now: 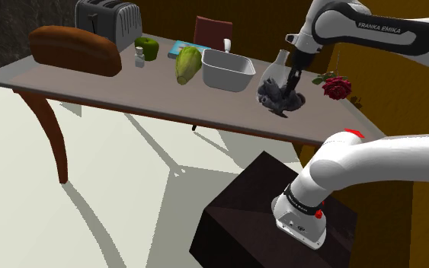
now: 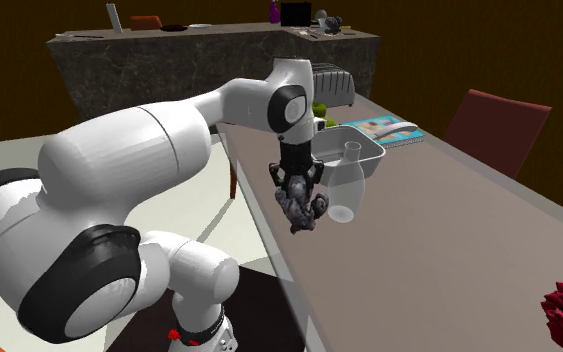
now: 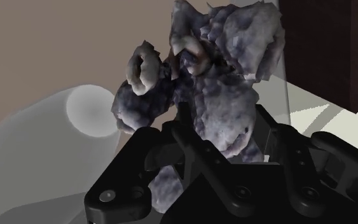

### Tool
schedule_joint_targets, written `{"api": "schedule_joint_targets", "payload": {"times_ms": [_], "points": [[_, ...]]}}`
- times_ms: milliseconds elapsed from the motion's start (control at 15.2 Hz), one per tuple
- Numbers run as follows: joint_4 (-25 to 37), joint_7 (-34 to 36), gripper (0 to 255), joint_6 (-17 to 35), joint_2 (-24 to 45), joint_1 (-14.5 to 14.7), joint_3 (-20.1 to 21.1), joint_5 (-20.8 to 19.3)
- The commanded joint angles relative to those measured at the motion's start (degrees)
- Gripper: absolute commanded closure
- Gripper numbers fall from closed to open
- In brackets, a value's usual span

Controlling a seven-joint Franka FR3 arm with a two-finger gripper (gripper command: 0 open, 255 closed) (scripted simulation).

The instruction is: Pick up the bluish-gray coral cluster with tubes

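Observation:
The bluish-gray coral cluster point(image 1: 279, 96) is a lumpy mass with short open tubes. It hangs from my gripper point(image 1: 289, 85) near the table's end, at the shoulder view's right. My gripper point(image 2: 301, 186) points down, shut on the coral point(image 2: 303, 208), which sits close over the tabletop by its near edge. In the wrist view the coral point(image 3: 222, 70) is clasped between the black fingers of my gripper point(image 3: 219, 137), its tubes pointing away from the hand. I cannot tell whether its underside touches the table point(image 1: 129, 95).
A clear glass flask point(image 2: 345, 186) stands right beside the coral. A white bin point(image 1: 228, 70) is a little farther along the table and a red rose point(image 1: 336, 87) lies at its end. Bread loaf point(image 1: 74, 49), toaster point(image 1: 107, 21) and green vegetable point(image 1: 188, 65) are farther off.

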Motion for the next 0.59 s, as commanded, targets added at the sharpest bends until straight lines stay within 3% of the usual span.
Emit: {"api": "schedule_joint_targets", "payload": {"times_ms": [0, 528], "points": [[1.91, -0.19, 255, -1.56, 0.26, 0.17, 0.37, 0.37], [7.15, -0.74, 255, -5.8, 1.26, 0.57, 1.25, 1.26]]}}
